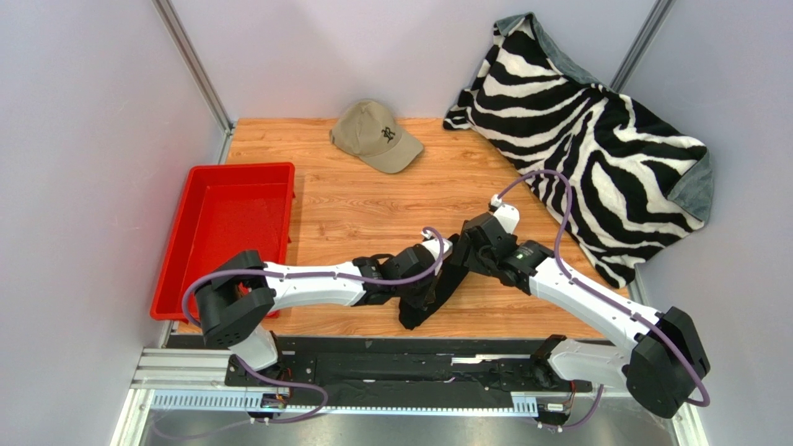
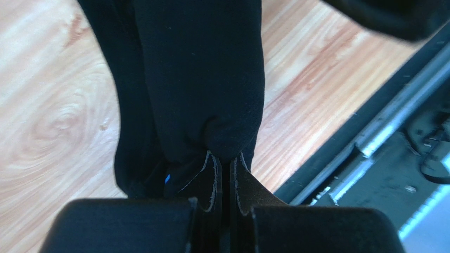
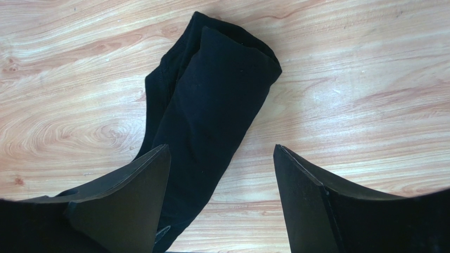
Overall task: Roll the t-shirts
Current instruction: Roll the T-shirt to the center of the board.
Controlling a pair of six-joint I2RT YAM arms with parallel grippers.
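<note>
Shirt (image 1: 430, 299) is bunched into a long, narrow black bundle on the surface (image 1: 354, 214), close to the front edge and about midway between the two arm bases. From the top I see it lying on a slant, far end to the right, near end pointing at the front rail (image 1: 372, 372).

Left pincer (image 2: 224, 158) is clamped on the shirt. Its fingers (image 2: 208, 182) are pressed together with a fold of black cloth pinched at the tips, and the rest of the cloth spreads away from them over the wood. I cannot tell if that end is lifted off the wood.

Right pincer (image 3: 222, 148) is spread wide with nothing between the fingers. It hovers over the bundle: one finger sits above the cloth, the other above bare wood. From the top, only the right pincer sits at the far end of the bundle; the left one is on the nearer part.

Red tray (image 1: 240, 168) is at the left edge of the surface, well apart from the shirt. Tan cap (image 1: 377, 137) is at the far edge. Zebra blanket (image 1: 596, 139) is heaped in the far right corner, partly up the wall.
</note>
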